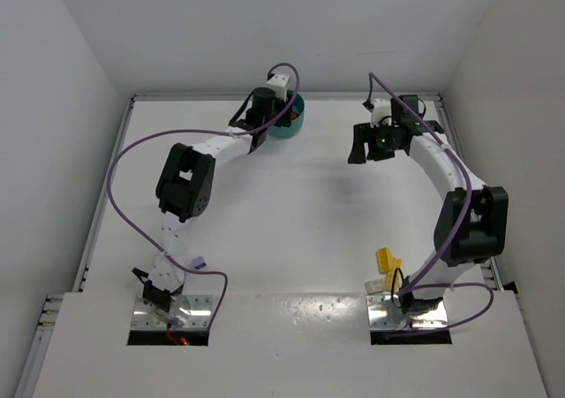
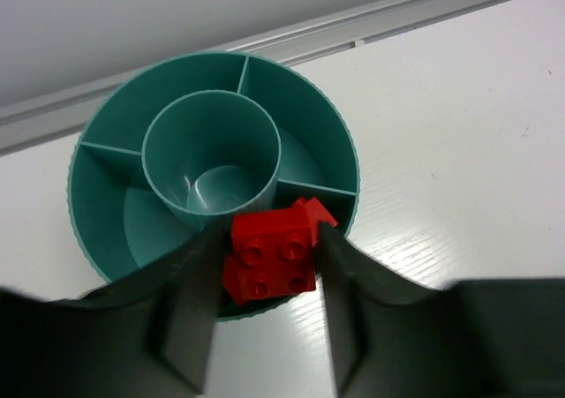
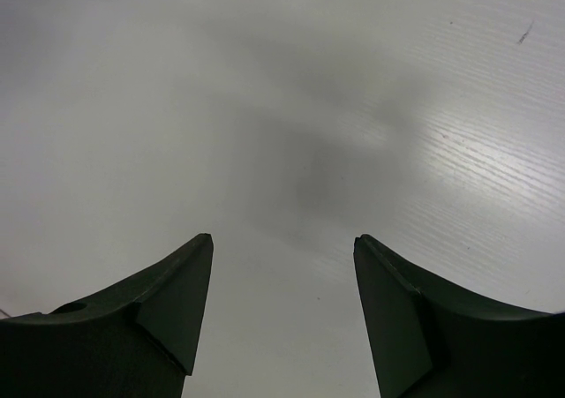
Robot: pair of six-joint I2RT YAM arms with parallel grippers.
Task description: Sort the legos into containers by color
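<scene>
Dropping red legos (image 2: 269, 261) into the teal bowl's (image 2: 97, 213) compartment beneath: keeping left jaws centred, widening fully before lifting; clenched or released, unclear. Right jaws gaping, empty.

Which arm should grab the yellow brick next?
Right. The yellow brick lies by the right arm's base, and its jaws are open and empty. The left arm is across the table at the bowl, red bricks between its jaws.
</scene>
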